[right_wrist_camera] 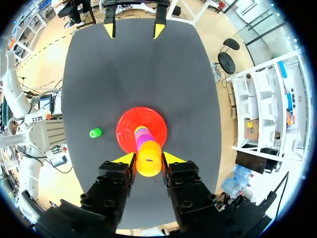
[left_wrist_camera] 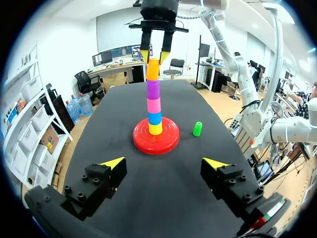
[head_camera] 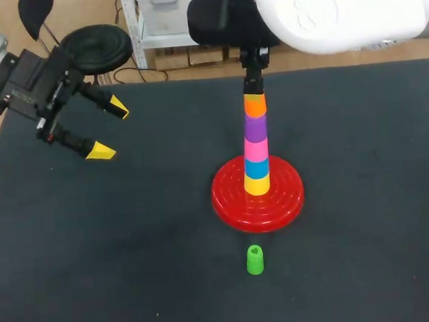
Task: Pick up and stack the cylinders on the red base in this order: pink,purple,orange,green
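R claw (right_wrist_camera: pixel 148 158) clamped on orange cylinder (head_camera: pixel 255 106), top of stack directly under it: purple cylinder (head_camera: pixel 255 129), pink cylinder (head_camera: pixel 256 149), blue cylinder, yellow cylinder, red base (head_camera: pixel 228 197). L claw (left_wrist_camera: pixel 164 162) wide open, empty, stack well ahead. Green cylinder (head_camera: pixel 254 260) on bench (head_camera: pixel 95 250), ahead of L claw, near base.

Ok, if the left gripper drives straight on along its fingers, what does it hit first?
Most likely the stack of coloured cylinders on the round red base, dead ahead of the open left gripper. Depth is unclear: angled downward, it could touch the black tabletop short of them.
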Controlling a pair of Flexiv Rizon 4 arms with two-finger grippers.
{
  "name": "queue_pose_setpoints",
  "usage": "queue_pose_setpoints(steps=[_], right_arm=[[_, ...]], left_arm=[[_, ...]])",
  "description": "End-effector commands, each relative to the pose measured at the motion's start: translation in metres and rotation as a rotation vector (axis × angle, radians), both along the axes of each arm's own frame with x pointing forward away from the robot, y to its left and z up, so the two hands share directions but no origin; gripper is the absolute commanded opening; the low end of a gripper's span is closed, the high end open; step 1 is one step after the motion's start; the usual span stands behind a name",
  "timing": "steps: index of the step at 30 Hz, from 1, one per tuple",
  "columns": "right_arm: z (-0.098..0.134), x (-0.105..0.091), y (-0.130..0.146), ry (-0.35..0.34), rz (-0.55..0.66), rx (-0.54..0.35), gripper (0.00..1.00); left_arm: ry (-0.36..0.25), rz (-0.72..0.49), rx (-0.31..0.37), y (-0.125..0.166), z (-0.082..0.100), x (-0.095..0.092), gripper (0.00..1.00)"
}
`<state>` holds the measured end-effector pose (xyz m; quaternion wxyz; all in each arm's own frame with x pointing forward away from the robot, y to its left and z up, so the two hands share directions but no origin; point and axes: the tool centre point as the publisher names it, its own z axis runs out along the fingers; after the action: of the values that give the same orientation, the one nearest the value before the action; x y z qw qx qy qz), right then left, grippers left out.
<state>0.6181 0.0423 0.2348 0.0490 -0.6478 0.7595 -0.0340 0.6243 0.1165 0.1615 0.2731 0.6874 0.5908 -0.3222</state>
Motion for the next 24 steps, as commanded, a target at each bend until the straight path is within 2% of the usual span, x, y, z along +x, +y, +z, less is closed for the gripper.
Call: queue_pose_setpoints(steps=[1, 24], right_arm=[[-0.0023, -0.0016, -0.0009, -0.003, 0.001, 0.001, 0.0], [-0.0112, 0.0009, -0.0043, 0.049, -0.008, 0.042, 0.0]], left_arm=[[-0.003, 0.001, -0.001, 0.0004, -0.0007, -0.0008, 1.0], [-0.003, 0.001, -0.001, 0.0004, -0.0007, -0.0008, 1.0]])
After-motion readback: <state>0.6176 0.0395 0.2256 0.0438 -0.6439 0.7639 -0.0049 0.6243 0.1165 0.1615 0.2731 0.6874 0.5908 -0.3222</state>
